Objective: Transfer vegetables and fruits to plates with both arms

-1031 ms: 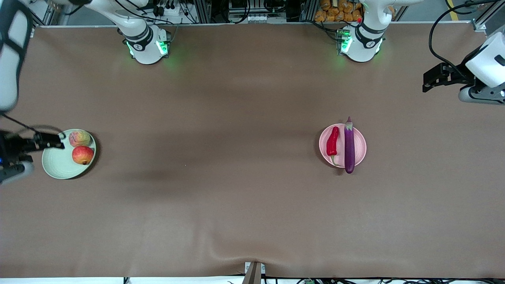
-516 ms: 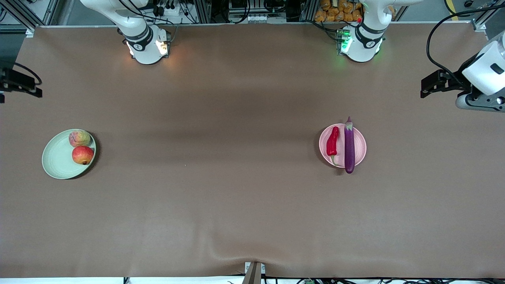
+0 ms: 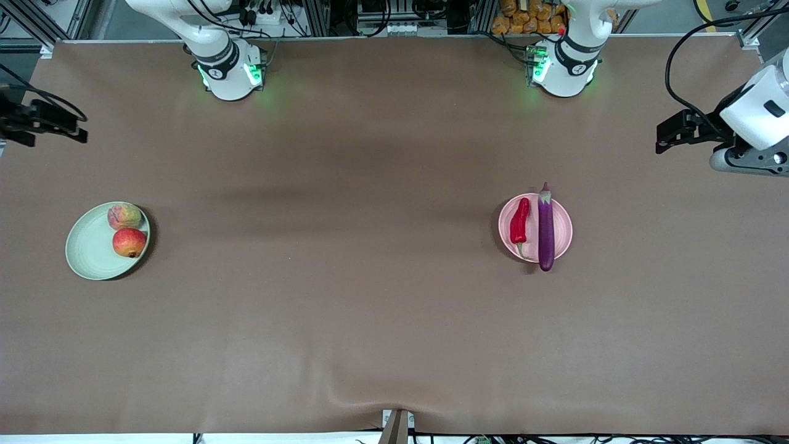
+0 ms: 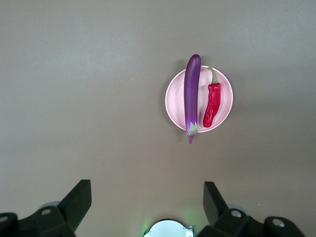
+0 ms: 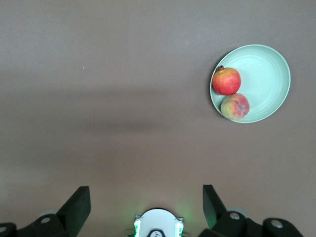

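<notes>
The pink plate holds both vegetables side by side: a long purple eggplant, whose ends overhang the rim, and a red chili pepper. Toward the right arm's end, the pale green plate holds the two fruits, a red one and a yellow-pink one. My left gripper hangs open and empty, high over the table's left-arm end. My right gripper is also open and empty, high over the right-arm end. Plates show from above as pink plate and green plate.
Both arm bases glow green at the table edge farthest from the front camera. Brown cloth covers the table between the plates. A small mount sticks up at the nearest edge.
My right arm has drawn back from beside the green plate and risen toward the table's end. The left arm has shifted only slightly. Both grippers stayed open.
</notes>
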